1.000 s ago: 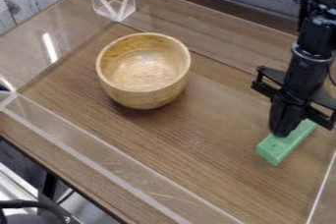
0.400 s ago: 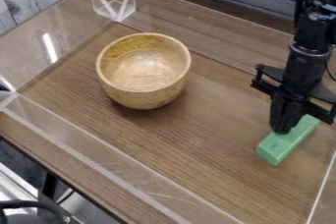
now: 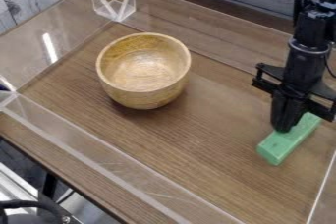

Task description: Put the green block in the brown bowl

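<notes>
The green block [image 3: 285,143] lies flat on the wooden table at the right, a light-green bar angled toward the far right. My gripper [image 3: 284,127] comes down from above onto the block's upper middle with its black fingers shut; its tips meet the block, and whether they pinch it is hidden. The brown bowl [image 3: 144,69] stands upright and empty left of centre, well apart from the gripper.
A clear acrylic wall [image 3: 79,141] runs along the table's front and left edges. A clear folded stand [image 3: 113,4] sits at the far left corner. A clear wall on the right is close beside the block.
</notes>
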Controlling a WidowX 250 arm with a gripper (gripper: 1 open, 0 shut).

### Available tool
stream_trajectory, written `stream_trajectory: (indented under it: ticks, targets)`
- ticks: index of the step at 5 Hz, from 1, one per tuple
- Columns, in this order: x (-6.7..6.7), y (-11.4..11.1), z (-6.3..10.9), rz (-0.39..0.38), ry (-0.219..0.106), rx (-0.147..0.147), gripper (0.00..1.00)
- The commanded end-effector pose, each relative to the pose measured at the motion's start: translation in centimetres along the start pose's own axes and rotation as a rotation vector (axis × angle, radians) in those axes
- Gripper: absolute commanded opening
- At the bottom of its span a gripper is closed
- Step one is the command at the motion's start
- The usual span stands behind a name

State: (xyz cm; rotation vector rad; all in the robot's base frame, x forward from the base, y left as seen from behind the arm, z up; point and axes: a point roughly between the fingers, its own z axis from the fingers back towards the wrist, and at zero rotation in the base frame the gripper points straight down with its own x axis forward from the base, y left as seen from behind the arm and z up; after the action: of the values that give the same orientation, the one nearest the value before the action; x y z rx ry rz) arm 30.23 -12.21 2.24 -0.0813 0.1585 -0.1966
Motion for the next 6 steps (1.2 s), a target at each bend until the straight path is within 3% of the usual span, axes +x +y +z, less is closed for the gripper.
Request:
stream_trajectory:
  ticks: [1, 4, 6]
  targets:
    - [-0.3, 0.7, -3.6, 0.001, 0.098, 0.006, 0.0]
    - [-0.7, 1.1, -4.1, 0.014, 0.161, -0.004, 0.0]
    - [-1.5, 1.4, 2.0, -0.011, 0.039, -0.012, 0.0]
